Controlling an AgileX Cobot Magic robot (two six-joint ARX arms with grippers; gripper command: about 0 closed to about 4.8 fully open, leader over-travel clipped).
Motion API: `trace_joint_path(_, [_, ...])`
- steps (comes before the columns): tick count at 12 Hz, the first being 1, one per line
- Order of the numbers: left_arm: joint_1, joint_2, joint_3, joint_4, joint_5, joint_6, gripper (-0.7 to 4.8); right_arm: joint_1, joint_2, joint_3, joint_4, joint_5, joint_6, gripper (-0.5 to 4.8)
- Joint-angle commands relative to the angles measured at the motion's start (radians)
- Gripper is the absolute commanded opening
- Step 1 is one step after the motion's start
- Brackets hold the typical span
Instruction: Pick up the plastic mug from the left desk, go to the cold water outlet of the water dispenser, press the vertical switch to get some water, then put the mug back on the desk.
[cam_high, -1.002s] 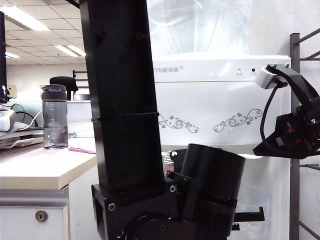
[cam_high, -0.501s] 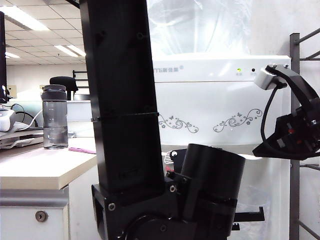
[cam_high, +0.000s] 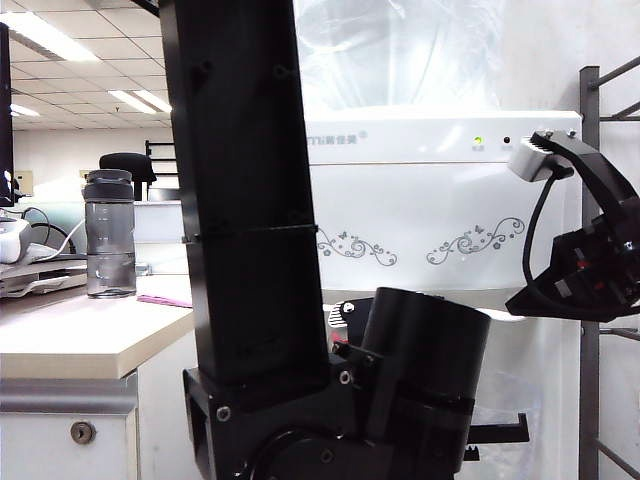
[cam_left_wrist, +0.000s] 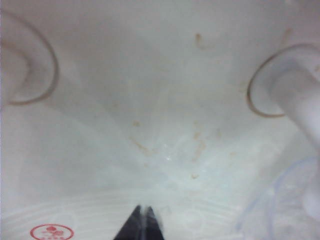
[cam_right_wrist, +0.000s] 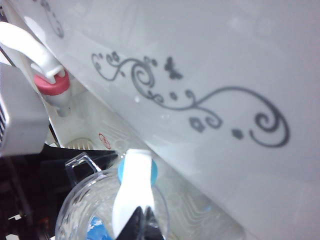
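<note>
The water dispenser (cam_high: 440, 200) fills the background of the exterior view. It is largely masked by the black left arm (cam_high: 240, 200), which is raised close to that camera.

To the left the worktop (cam_high: 90, 335) is seen; a smoky-grey bottle (cam_high: 110, 235) stands on it, and no mug. The right arm (cam_high: 590, 270) is reached in at the dispenser's right side.

In the right wrist view the plastic mug (cam_right_wrist: 90, 200) is found off the worktop, directly beneath the cold water outlet (cam_right_wrist: 151, 172). It is judged to be placed there so that any flow is caught. Whether water is inside cannot be told.

The right gripper (cam_right_wrist: 144, 220) is set at the lower end of the vertical switch (cam_right_wrist: 132, 190). Its jaws are brought together to a point with nothing between them, apparently to serve as a pusher on the lever. The red-collared tap (cam_right_wrist: 50, 82) is left untouched, well apart.

The left gripper (cam_left_wrist: 142, 220) is aimed into the dispenser's recess, jaws nearly closed. Whether the mug's thin handle is pinched there cannot be told.

Against the earlier exterior frames, no meaningful change is recorded: both arms are found in the same places.
</note>
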Motion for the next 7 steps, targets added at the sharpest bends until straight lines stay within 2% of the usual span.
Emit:
trace_joint_path(1, [-0.001, -0.008, 0.003, 0.034, -0.005, 0.001, -0.05, 0.003, 0.002, -0.002, -0.056, -0.015, -0.017, -0.01])
trace_joint_path(7, [-0.001, -0.008, 0.003, 0.034, -0.005, 0.001, -0.05, 0.01, 0.02, -0.002, -0.061, -0.015, -0.018, -0.01])
